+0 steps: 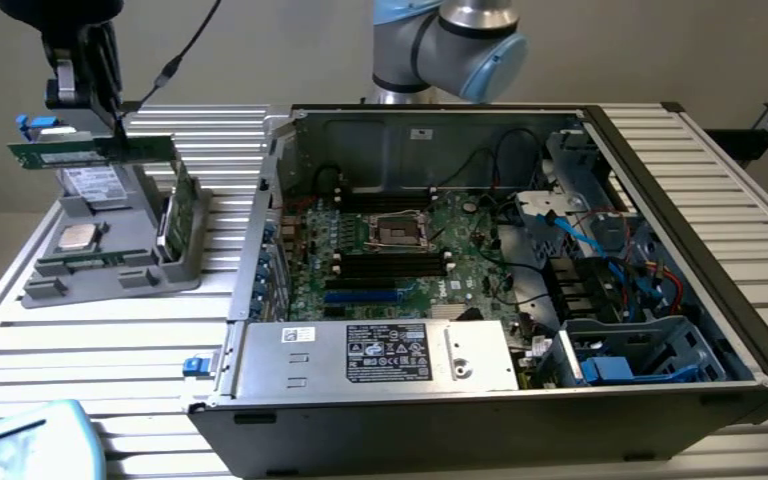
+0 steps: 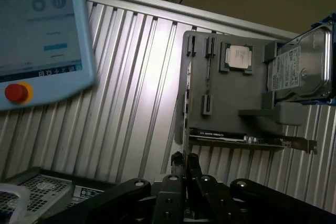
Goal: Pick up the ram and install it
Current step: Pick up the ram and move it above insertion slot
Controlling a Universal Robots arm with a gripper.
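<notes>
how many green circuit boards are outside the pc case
2. The ram is held in the gripper above the grey holder, and a card stands on edge in that holder. Others may be hidden.

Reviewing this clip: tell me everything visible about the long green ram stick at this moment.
The long, thin green circuit-board ram stick is in the air, held level with its long edge horizontal and its flat face toward the exterior camera. A paler strip runs along that face; finer detail is too small to tell. The black gripper clamps it from above. It hangs over the grey parts holder, apparently touching nothing else, to the exterior view's left of the open computer case.
</notes>
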